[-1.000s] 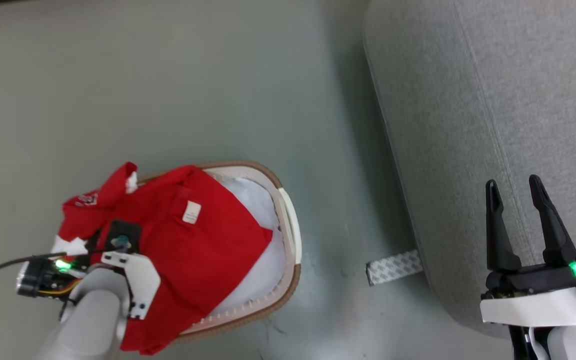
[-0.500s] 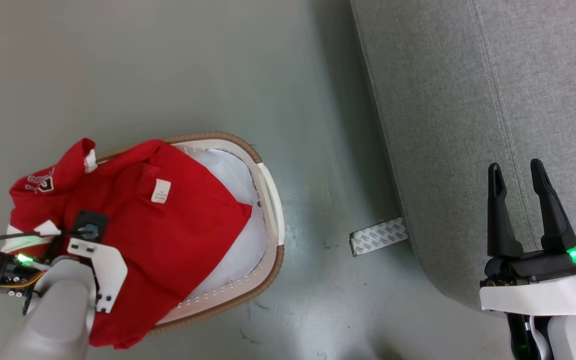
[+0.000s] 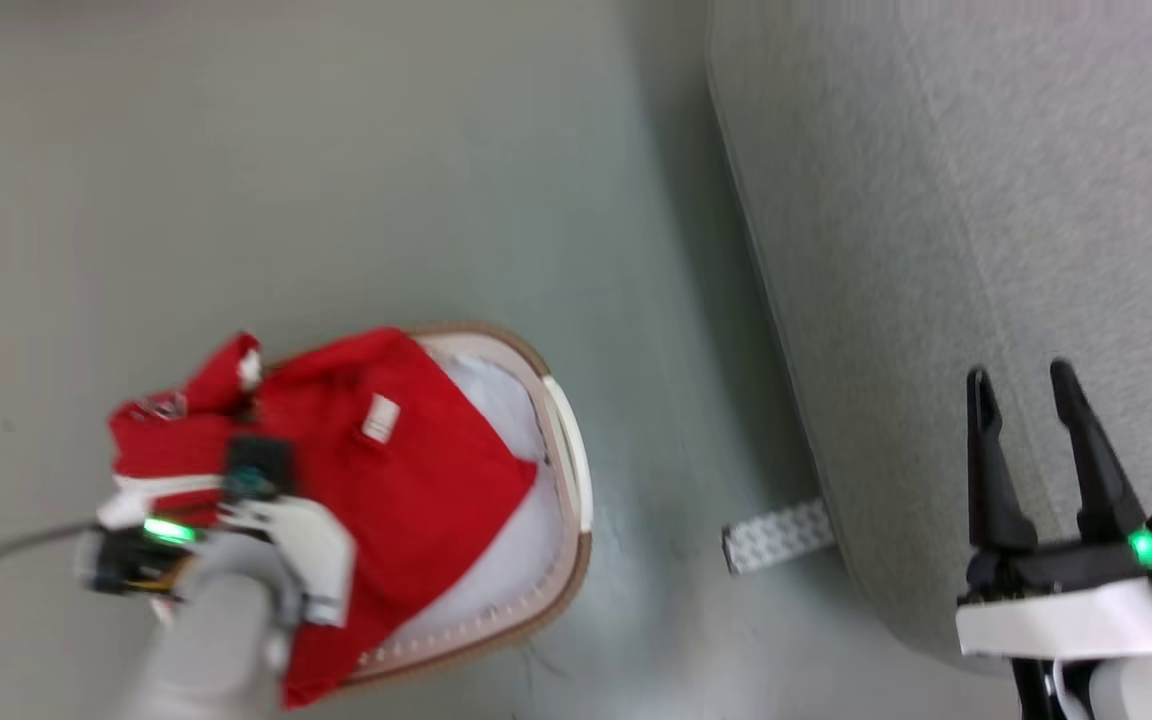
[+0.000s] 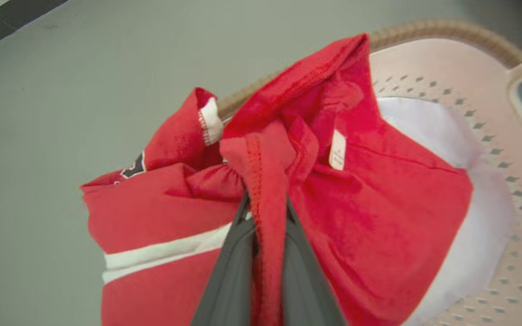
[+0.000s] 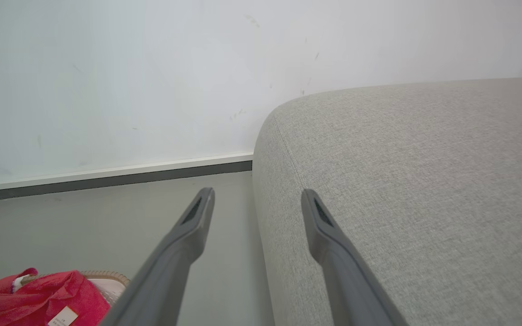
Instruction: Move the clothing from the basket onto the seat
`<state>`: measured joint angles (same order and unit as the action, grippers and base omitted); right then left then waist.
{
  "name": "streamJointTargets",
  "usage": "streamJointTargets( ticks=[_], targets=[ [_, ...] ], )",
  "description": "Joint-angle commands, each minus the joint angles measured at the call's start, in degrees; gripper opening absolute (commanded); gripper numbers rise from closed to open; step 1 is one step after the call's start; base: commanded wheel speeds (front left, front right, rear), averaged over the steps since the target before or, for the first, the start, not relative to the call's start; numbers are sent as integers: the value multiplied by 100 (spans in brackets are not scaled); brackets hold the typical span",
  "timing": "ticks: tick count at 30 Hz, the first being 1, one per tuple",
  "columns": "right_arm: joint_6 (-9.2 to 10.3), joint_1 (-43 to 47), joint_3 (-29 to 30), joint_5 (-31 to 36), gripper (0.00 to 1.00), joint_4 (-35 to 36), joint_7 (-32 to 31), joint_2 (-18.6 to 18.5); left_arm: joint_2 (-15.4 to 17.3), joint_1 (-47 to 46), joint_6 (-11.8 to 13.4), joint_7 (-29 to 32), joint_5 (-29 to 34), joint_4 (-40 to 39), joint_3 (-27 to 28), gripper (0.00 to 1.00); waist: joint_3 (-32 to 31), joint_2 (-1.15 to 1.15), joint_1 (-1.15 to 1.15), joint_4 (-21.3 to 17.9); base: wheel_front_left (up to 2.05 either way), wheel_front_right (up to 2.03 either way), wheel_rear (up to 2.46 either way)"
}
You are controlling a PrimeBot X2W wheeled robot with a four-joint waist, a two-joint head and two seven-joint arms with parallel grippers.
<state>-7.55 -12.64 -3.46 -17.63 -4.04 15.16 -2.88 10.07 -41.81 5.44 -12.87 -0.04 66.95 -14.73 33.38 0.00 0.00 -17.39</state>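
Note:
The red clothing (image 3: 406,480) hangs bunched above the left side of the white basket (image 3: 568,470), draping over its brown rim. My left gripper (image 4: 266,213) is shut on a fold of the clothing (image 4: 379,199), its fingers pinching the red cloth; in the head view its wrist covers the fingertips. The small white label (image 3: 380,418) faces up. A pale cloth (image 4: 474,226) lies inside the basket (image 4: 505,127). The grey seat (image 3: 986,220) fills the right side. My right gripper (image 3: 1021,385) stands open over the seat's edge (image 5: 283,149), holding nothing.
Grey floor lies between the basket and the seat. A patterned strip (image 3: 774,534) sticks out from under the seat's base. A white wall with a dark skirting board (image 5: 107,181) stands behind the seat in the right wrist view.
The head view has shifted and blurred, so the camera is moving. The left gripper still holds the red clothing over the basket; the right gripper stays open.

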Motion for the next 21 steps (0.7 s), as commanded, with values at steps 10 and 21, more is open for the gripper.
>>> streamJointTargets(
  ticks=[10,21],
  targets=[
    [12,886,102,416,100,-74,0,-10,-657,726,-464,-227,-338,-1085,-268,0,-2070,0,0,635,0,0,0],
    [12,1515,-69,652,100,-112,0,-9,-709,1464,-554,134,-906,-3065,-604,0,-3133,0,0,698,0,0,0]
  ],
)
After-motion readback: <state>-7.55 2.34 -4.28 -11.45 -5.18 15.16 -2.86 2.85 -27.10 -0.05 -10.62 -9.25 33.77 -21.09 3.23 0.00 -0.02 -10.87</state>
